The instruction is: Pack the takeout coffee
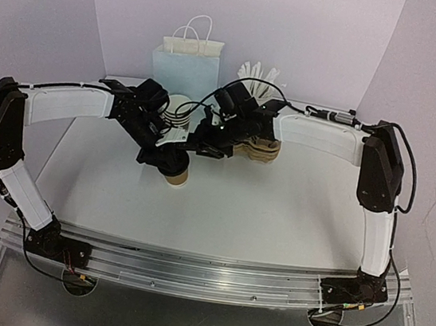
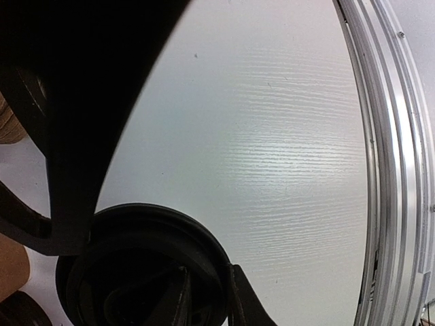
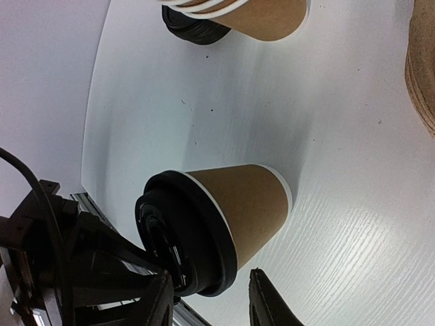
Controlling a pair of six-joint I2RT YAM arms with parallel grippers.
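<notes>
1. The blue bag (image 1: 184,69) stands at the back of the table (image 1: 276,211); I cannot see inside it
2. Spare cups (image 1: 178,108) sit one inside another just in front of it
3. The coffee cup (image 3: 238,204) stands straight up in the middle of the table, with its black lid (image 3: 180,238) on top
4. The left gripper (image 1: 161,158) is at the lid; I cannot tell how wide it is
5. The right gripper (image 3: 211,302) is partly open beside the cup and holds nothing

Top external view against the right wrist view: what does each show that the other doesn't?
Only the top view shows the pale blue bag and the white sticks. Only the right wrist view shows a pile of black lids and its own fingertips. Both show the lidded cup and the stack of open cups.
</notes>
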